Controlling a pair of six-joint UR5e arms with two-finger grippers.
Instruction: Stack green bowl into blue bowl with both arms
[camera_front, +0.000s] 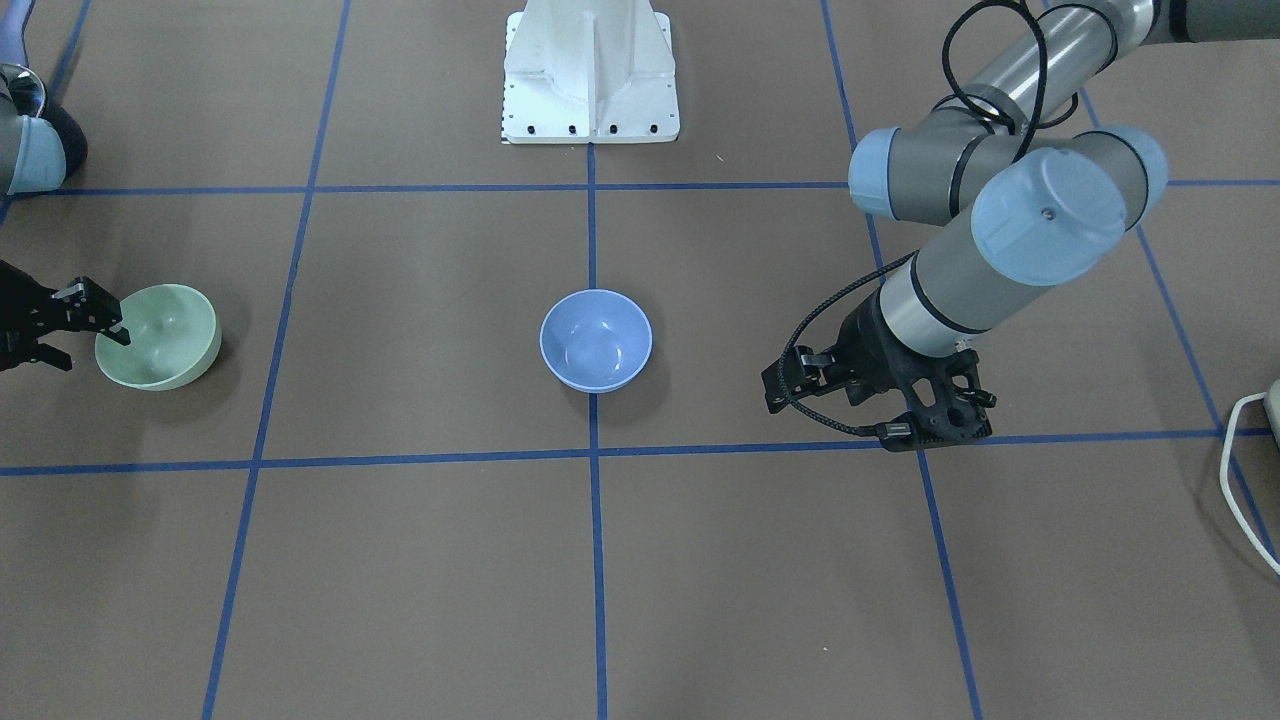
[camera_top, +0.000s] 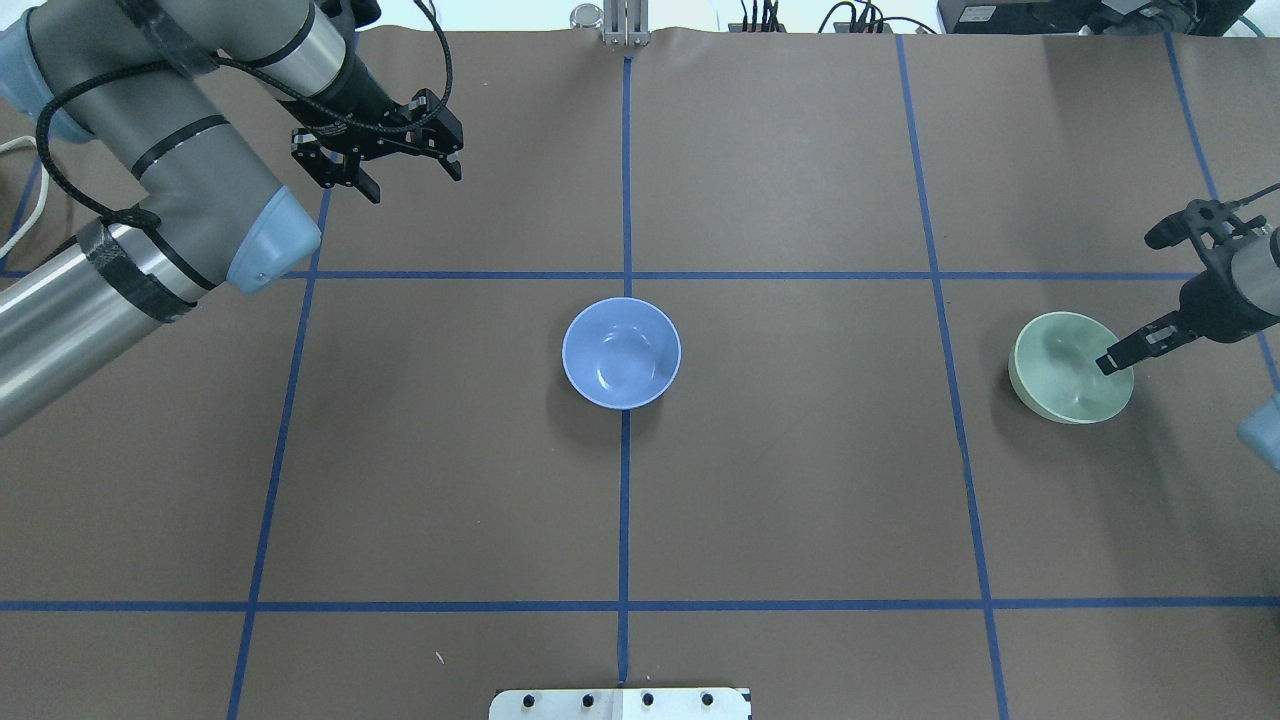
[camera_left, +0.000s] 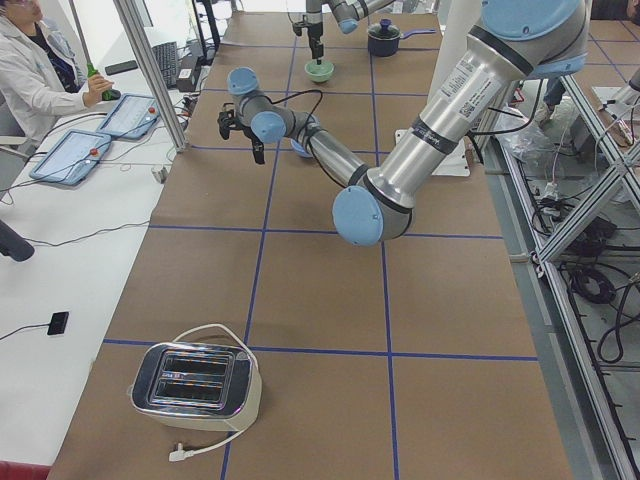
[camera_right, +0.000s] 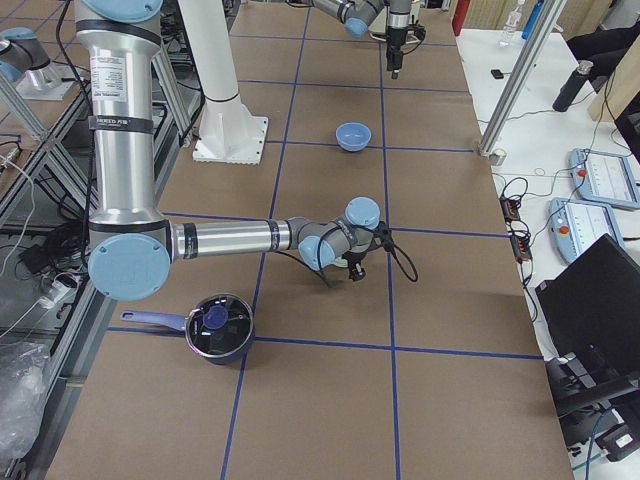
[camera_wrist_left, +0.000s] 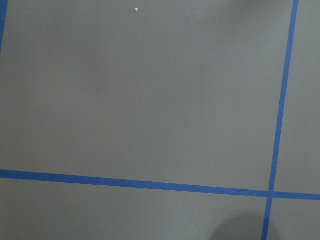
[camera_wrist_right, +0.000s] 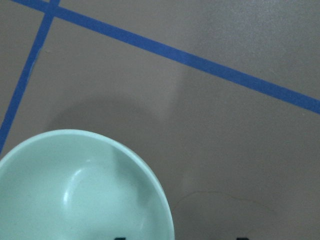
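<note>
1. green bowl (camera_wrist_right: 75, 200) filled the bottom of the right wrist view. it sat on the desk (camera_top: 800, 480) at the robot's far right, well apart from the blue bowl (camera_top: 621, 352), which stood at the desk's middle on a blue tape line (camera_top: 626, 200).
2. right arm (camera_top: 1235, 290) had its jaws open astride the green bowl's rim, one finger (camera_top: 1118, 356) inside and the other outside, clamping nothing yet.
3. left arm (camera_top: 190, 190) hung over bare desk on the operators' side, its jaws spread and empty, well apart from both bowls.
4. risk, as i judged it: a pinch on one thin, glossy rim could slip, or let the bowl swing and tip once lifted. closing off-square could shove it along the desk instead.
5. risk: a tilted carry could catch the blue bowl's rim and skid it, since nothing steadied that bowl and the left arm was too far off to help.
6. right wrist and front views showed a fingertip on each side of the rim; the overhead view showed only the inner one clearly. only the side views showed a toaster (camera_left: 195, 385) and a dark pot (camera_right: 218, 328) at the desk's ends.
</note>
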